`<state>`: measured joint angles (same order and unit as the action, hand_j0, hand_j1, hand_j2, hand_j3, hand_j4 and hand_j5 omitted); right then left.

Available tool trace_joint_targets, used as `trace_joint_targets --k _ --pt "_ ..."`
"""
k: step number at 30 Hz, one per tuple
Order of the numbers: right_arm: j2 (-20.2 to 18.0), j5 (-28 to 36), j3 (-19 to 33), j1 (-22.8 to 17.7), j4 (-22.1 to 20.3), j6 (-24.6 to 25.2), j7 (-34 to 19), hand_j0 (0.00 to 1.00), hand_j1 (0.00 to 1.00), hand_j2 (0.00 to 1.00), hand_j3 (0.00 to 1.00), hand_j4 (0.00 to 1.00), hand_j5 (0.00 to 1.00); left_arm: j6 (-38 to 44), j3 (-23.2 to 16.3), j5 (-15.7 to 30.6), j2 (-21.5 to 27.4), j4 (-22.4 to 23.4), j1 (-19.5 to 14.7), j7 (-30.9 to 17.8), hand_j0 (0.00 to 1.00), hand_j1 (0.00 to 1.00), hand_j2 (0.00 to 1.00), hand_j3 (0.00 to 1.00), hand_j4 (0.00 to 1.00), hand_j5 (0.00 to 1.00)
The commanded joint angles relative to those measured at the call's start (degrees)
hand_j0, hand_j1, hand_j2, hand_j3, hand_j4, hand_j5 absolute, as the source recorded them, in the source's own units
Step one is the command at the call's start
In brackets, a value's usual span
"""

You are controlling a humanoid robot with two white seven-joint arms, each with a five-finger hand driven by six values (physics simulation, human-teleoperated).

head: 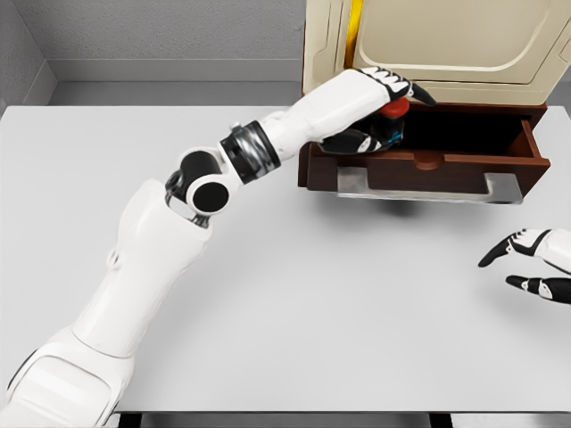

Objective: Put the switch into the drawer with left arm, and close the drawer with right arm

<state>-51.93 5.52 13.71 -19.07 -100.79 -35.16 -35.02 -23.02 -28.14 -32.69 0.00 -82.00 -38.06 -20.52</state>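
We are gripping the switch (393,120) in our left hand (379,111) over the open drawer (428,160), right hand (535,263) held open above the table (294,294).

No text, label, brand, number or sign can be read anywhere, neither on the dark brown wooden drawer (428,160), the cream cabinet (446,40) above it, nor the plain white table (294,294)
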Motion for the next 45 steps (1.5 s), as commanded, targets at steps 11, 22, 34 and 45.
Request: trace_joint_targets --k 11,22,34,45 --pt "0.0 0.5 -0.4 0.0 0.0 0.2 0.0 0.61 0.61 0.61 0.61 0.61 0.61 -1.3 -2.3 8.1 3.3 -14.0 2.2 0.0 0.75 0.75 0.75 0.75 0.75 0.75" --pt "0.1 0.5 -0.5 -0.4 0.0 0.2 0.0 0.61 0.61 0.61 0.61 0.61 0.61 -2.4 -3.1 46.8 27.9 -19.0 5.5 -0.7 1.00 1.00 1.00 1.00 1.00 1.00" --pt "0.2 0.5 -0.6 -0.3 0.0 0.2 0.0 0.61 0.61 0.61 0.61 0.61 0.61 -12.0 -1.9 66.5 54.2 -6.5 21.7 -0.7 1.00 1.00 1.00 1.00 1.00 1.00" --pt "0.3 0.5 -0.5 -0.1 0.0 0.2 0.0 0.61 0.61 0.61 0.61 0.61 0.61 -12.0 -0.2 56.3 52.6 10.2 23.3 -6.5 1.00 1.00 1.00 1.00 1.00 1.00"
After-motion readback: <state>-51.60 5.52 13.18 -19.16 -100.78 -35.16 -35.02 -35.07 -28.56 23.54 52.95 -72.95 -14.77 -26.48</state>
